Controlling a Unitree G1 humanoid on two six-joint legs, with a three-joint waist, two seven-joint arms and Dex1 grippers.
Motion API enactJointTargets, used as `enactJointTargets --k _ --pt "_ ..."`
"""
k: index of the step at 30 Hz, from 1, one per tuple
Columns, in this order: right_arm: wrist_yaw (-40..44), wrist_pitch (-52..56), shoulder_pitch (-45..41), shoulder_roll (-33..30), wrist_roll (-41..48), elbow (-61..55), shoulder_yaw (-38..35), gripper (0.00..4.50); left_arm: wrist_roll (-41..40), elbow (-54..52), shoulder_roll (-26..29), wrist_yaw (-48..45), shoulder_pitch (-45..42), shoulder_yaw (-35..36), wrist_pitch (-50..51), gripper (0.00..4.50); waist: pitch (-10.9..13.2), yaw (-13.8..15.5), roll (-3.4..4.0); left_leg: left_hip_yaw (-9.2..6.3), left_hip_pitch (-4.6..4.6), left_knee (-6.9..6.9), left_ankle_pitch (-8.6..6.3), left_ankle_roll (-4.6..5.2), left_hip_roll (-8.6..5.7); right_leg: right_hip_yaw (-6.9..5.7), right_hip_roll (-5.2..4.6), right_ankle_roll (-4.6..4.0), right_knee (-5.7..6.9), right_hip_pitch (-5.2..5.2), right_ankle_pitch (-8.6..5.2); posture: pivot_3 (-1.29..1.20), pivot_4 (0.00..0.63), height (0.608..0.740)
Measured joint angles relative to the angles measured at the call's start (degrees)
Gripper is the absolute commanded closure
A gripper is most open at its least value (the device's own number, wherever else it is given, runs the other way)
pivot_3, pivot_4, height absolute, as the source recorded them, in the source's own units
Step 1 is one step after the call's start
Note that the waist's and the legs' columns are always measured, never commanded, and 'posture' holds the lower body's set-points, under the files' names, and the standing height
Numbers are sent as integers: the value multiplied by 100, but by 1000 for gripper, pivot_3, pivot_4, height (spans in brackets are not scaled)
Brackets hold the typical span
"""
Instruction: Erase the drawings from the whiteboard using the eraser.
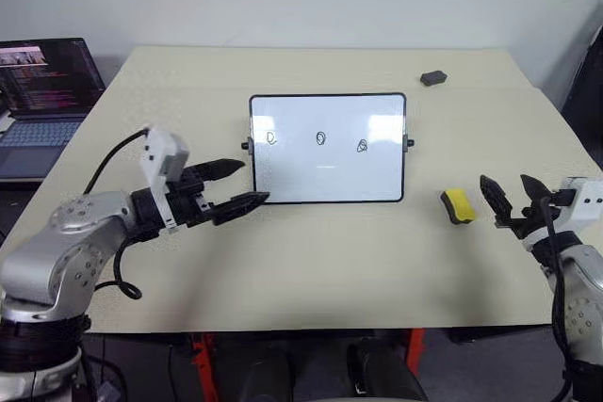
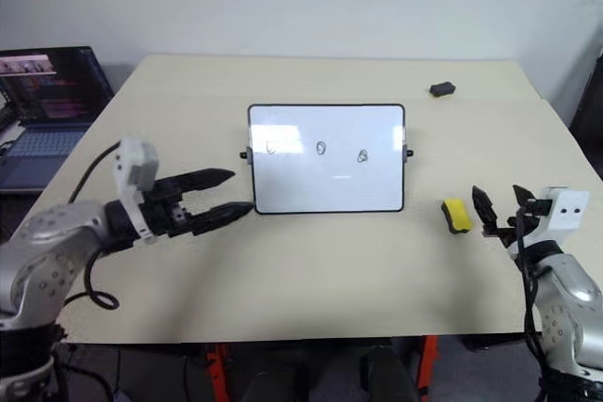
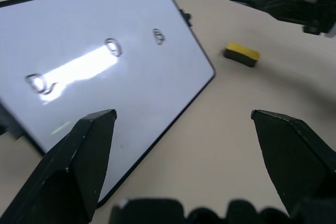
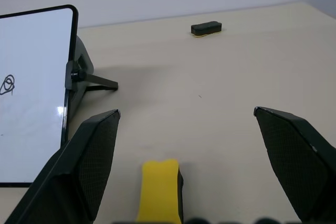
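The eraser [image 1: 458, 206] lies flat on the table [image 1: 311, 261], yellow side up, just off the board's right end and near its front corner; it is untouched. The right gripper [image 1: 510, 197] hangs just beside it on the outer side, fingers spread wide and empty; in the right wrist view the eraser sits low between the two fingers, so the line-up looks close but not yet closed.

The board [image 1: 328, 171] stands tilted back on a small prop near the table's middle; three drawings [image 1: 321, 139] sit in a row across its upper half, all intact. The left gripper [image 1: 241, 183] is at the board's left front corner, fingers also spread, holding nothing; whether a tip touches the frame I cannot tell.

Risks, as I judge them: the eraser is low and small, so a closing pinch may skid it away or tip it dark side up; the board rests on a light prop, so wiping pressure may push it back or fold it unless the left gripper braces it; a clumsy brace could itself shove the board. A small dark object [image 1: 433, 77] lies far back, clear of all this; a laptop [image 1: 42, 101] sits off to the left.
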Motion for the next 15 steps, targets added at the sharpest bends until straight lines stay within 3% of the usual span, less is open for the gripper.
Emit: enactJointTargets --k 10,15 --pt "0 905 165 -34 509 -792 192 45 573 -235 156 -815 -193 -1074 -261 0 2 6 2 0 -1 2 0 0 0 5 12 0 2 -2 -1 0 150 740" --pt "-384 1298 -87 68 612 -1062 480 45 759 -213 -7 -979 -629 -1372 -413 0 2 18 1 4 -6 5 0 0 -2 3 14 1 -2 -2 -1 0 150 740"
